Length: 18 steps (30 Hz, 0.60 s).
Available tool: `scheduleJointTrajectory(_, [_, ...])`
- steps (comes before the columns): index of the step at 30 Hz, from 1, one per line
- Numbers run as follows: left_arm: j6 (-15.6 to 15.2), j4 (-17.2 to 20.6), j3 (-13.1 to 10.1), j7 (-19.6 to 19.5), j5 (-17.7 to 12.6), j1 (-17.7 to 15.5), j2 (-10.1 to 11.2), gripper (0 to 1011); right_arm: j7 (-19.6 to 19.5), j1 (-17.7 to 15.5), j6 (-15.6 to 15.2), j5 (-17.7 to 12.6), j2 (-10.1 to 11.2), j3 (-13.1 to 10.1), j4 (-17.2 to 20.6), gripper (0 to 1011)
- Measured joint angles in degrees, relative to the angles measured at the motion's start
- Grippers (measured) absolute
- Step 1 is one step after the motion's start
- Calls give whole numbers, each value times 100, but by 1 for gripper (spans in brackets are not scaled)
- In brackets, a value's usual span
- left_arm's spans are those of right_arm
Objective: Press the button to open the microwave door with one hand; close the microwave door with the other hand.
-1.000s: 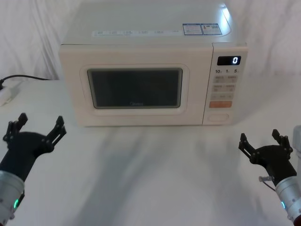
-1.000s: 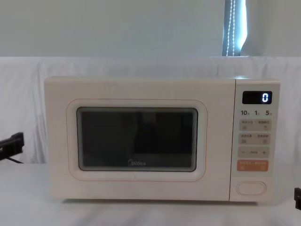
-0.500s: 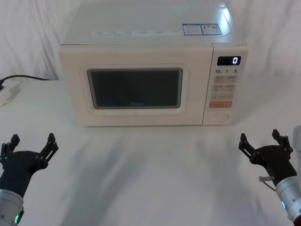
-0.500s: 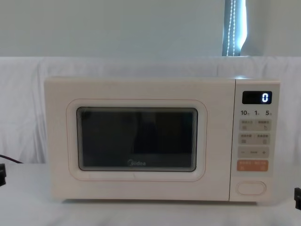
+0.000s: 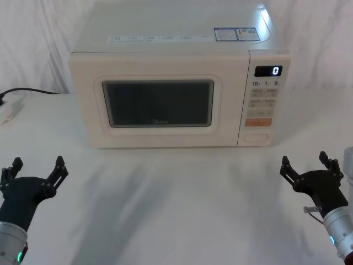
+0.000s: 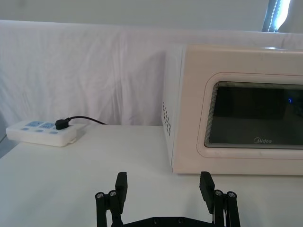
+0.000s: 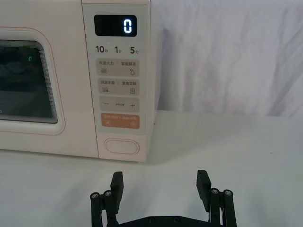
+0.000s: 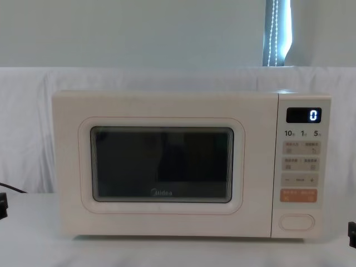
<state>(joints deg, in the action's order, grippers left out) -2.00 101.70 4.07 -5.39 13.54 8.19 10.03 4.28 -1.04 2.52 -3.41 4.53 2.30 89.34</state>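
**Both claws spread wide and empty in front of a shut microwave**

The left gripper (image 5: 34,168) hangs low over the table (image 5: 176,204) at the robot's near left, its fingers spread wide, holding nothing and touching nothing. The right gripper (image 5: 309,165) sits at the near right, likewise spread wide and empty. Both stand well apart from the microwave (image 5: 165,33).

The microwave door (image 5: 160,105) lies flush with the body, shut, its dark window facing the robot. The button (image 7: 122,146) sits at the bottom of the control strip (image 5: 263,105), just below the orange key (image 7: 120,121), ahead and to the left of the right gripper.

Bare tabletop stretches between the grippers and the microwave's front edge. To the far left, a power strip (image 6: 41,133) with a black plug lies beside the microwave, near the table's rear edge.
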Motion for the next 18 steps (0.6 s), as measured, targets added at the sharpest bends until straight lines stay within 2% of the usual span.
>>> scheduleJointTrajectory(18, [-15,17,-9,-15,0,-6,13,1001,0,0,0,0,0,0,0,1002])
